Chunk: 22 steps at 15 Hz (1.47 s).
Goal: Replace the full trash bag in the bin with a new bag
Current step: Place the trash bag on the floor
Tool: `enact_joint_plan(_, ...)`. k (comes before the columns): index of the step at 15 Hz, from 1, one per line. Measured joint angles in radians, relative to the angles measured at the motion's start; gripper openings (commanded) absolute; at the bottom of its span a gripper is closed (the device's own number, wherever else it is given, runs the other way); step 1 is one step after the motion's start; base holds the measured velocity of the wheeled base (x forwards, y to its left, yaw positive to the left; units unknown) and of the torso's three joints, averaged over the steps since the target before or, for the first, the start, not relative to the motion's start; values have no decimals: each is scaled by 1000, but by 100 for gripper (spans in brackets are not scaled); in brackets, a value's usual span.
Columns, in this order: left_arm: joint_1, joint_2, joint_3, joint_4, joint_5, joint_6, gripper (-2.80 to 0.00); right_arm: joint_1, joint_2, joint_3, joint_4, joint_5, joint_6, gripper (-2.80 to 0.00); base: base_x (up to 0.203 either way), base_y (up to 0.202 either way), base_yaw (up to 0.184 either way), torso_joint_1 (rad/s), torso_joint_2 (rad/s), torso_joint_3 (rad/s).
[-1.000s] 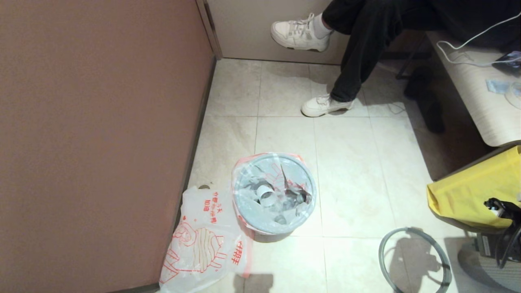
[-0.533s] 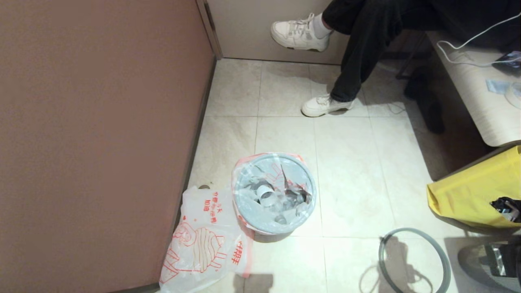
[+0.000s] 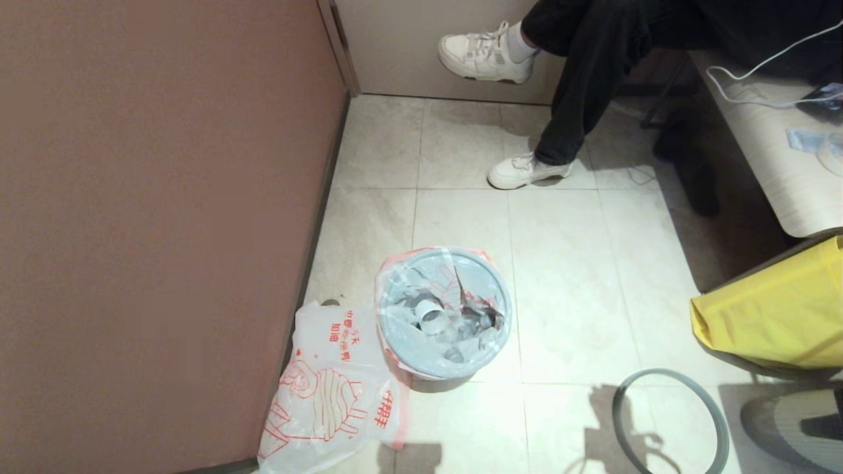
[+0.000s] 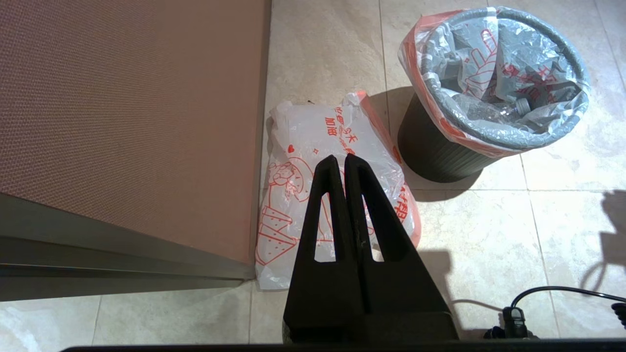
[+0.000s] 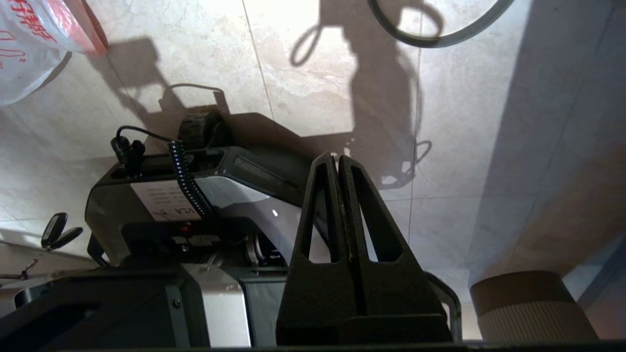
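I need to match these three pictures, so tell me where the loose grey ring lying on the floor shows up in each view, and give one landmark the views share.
Head view: the grey ring lies on the tiles at lower right, apart from the bin.
Left wrist view: not in it.
Right wrist view: only an arc of it, at the top edge.
Shared landmark: the new bag, whole in the left wrist view, a corner in the right wrist view.
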Motion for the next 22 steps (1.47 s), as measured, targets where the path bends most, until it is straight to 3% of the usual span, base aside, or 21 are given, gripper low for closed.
enact_joint_plan(5, 0, 0, 0, 0, 0, 0, -280, 59, -24, -61, 26, -3, 4, -280, 0, 0, 0, 0, 0, 0)
enact_joint_plan(11, 0, 0, 0, 0, 0, 0, -280, 122, -39, -34, -72, -2, 95, -280, 0, 0, 0, 0, 0, 0)
enact_joint_plan(16, 0, 0, 0, 0, 0, 0, -280, 142, 19, -71, -128, 3, 102, -280, 0, 0, 0, 0, 0, 0)
enact_joint_plan(22, 0, 0, 0, 0, 0, 0, -280, 307, 250, -275, -128, -36, 103, -280, 0, 0, 0, 0, 0, 0)
